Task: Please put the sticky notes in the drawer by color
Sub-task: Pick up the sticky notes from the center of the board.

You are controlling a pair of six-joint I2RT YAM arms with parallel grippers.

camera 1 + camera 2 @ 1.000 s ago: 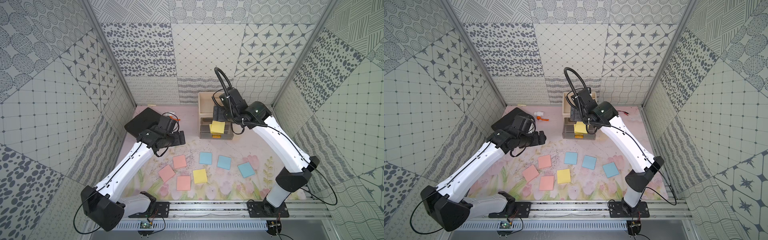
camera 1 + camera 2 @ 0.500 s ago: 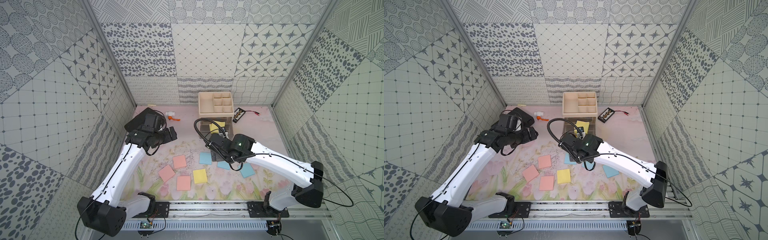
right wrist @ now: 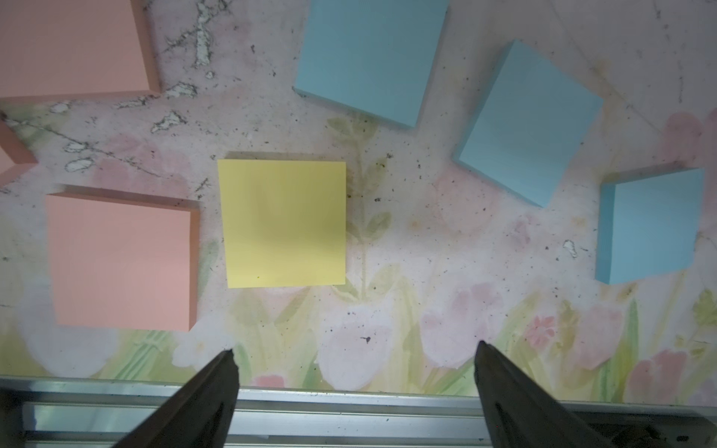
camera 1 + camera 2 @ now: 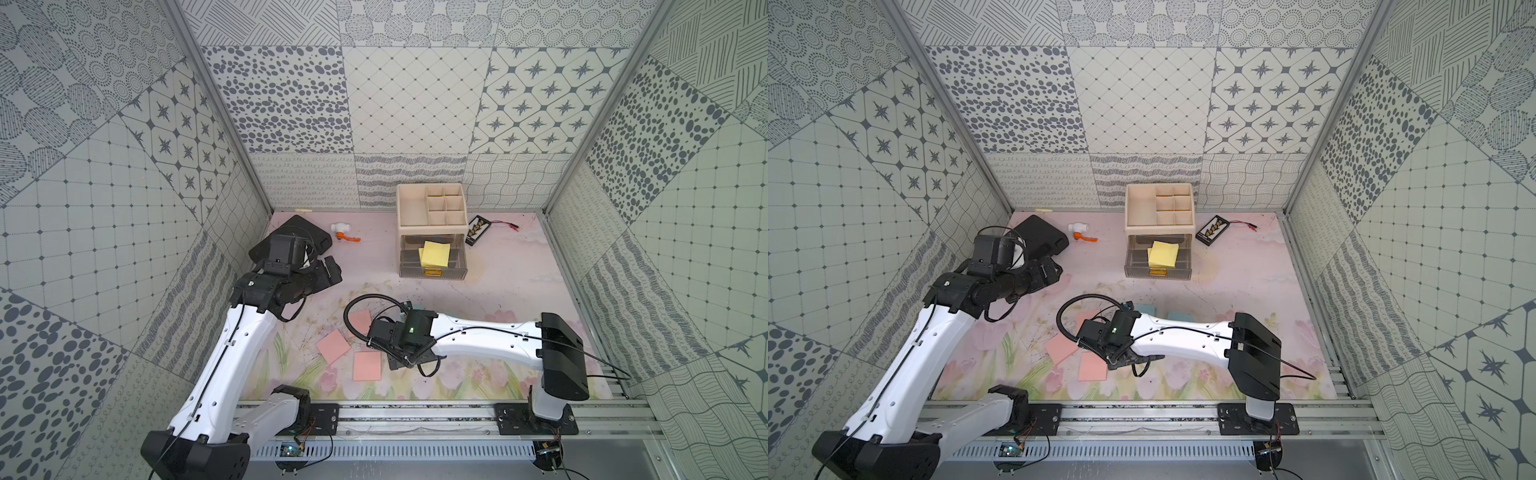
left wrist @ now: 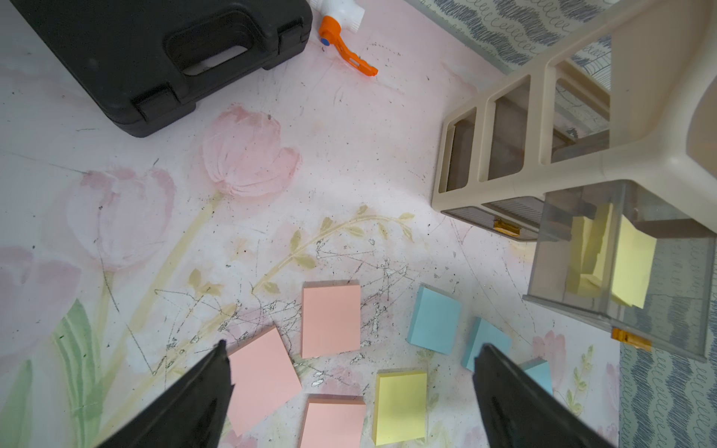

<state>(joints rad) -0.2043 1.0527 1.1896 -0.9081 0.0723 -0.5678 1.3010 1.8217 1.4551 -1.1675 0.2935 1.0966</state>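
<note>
A second ago our right claw (image 3: 355, 347) was up at the drawer (image 4: 432, 273), over the yellow there. Now it has swung back low over the counter (image 4: 511, 266), its jaws spread wide and empty. We take that as a drop made: two yellow notes (image 4: 435, 254) lie overlapped in the open drawer. The last yellow note (image 3: 283, 223) lies flat just ahead of the claw, between a pink note (image 3: 120, 260) and the blue notes (image 3: 372, 58), touching neither. We judge it the next pick, which would finish the yellow group. Three pink and three blue wait on the counter. Our left claw (image 5: 353, 345) hangs spread and empty near the black case (image 5: 155, 58).
</note>
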